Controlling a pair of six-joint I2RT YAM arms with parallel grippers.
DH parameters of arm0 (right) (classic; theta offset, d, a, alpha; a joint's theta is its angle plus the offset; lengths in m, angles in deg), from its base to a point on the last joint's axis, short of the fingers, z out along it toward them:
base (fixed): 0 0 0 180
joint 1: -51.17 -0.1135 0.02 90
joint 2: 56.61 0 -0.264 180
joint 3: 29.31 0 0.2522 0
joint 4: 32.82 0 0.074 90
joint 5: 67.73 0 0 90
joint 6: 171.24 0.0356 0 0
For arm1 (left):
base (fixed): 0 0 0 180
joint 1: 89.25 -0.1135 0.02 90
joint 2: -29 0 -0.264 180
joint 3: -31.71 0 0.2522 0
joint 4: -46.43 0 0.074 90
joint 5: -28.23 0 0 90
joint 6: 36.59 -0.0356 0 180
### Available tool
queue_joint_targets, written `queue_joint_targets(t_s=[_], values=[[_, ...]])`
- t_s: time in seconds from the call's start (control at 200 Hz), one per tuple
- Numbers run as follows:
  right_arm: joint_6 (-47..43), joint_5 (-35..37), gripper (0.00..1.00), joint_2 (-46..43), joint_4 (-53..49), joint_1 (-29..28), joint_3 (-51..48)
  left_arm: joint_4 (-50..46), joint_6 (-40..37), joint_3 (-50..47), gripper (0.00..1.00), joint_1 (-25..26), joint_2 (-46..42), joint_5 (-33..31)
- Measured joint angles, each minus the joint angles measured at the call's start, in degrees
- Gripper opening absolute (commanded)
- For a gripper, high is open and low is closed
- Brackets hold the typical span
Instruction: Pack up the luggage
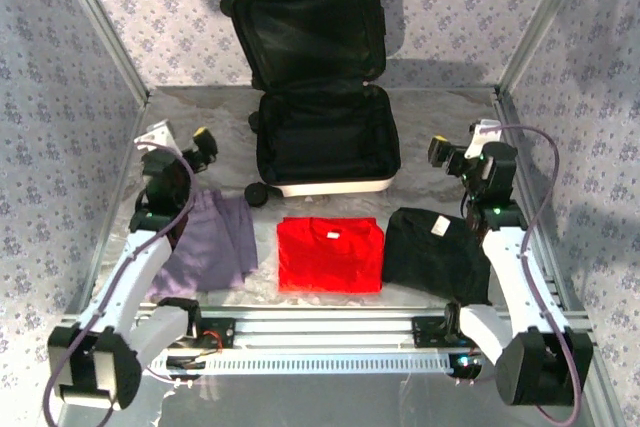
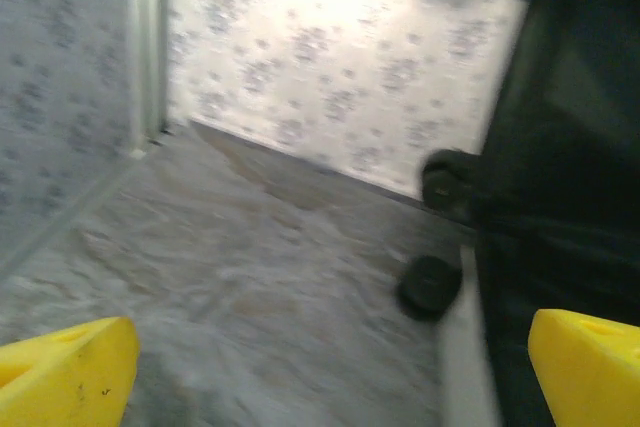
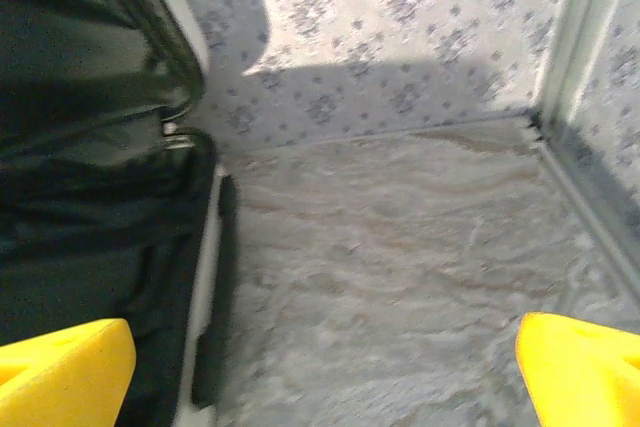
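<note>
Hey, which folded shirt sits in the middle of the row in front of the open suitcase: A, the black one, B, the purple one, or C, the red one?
C: the red shirt lies between the purple shirt and the black shirt, on the near side of the luggage.

Lab-style robot cell: floral-papered panels (image 1: 170,7), aluminium framing (image 1: 100,22), marbled tabletop (image 1: 440,115)

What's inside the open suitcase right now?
Only black lining shows in both halves of the luggage; no clothes are in it. The purple garment, red shirt and black garment lie on the table in front. Anything beneath the lining is hidden.
</note>
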Motion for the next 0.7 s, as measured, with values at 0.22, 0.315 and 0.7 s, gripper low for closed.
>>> queue_joint_targets(t_s=[0.22,0.315,0.7], values=[[9.7,-2.8,0.95,-0.3,-15.9,-13.7,-0.9,-27.1,10.3,9.9,0.93,12.0,2.1,5.1],[15.6,-3.2,0.93,-0.2,-19.1,-22.0,-5.7,-36.5,14.1,9.9,0.94,17.1,3.8,7.5],[29.2,2.6,0.87,5.1,-24.0,-41.5,-10.0,-43.6,22.0,3.5,0.93,31.9,11.3,17.9]])
